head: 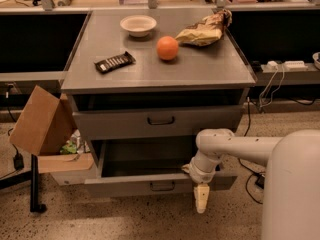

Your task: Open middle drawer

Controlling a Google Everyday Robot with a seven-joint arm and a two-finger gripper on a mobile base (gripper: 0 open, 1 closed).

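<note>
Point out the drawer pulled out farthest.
The middle drawer, lower of two fronts showing, beside the gripper: its inside lies wide open; the drawer above shows a narrow gap.

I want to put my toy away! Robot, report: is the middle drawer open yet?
Claw points down, right of the handle. Middle drawer pulled well out. Nothing in its way.
</note>
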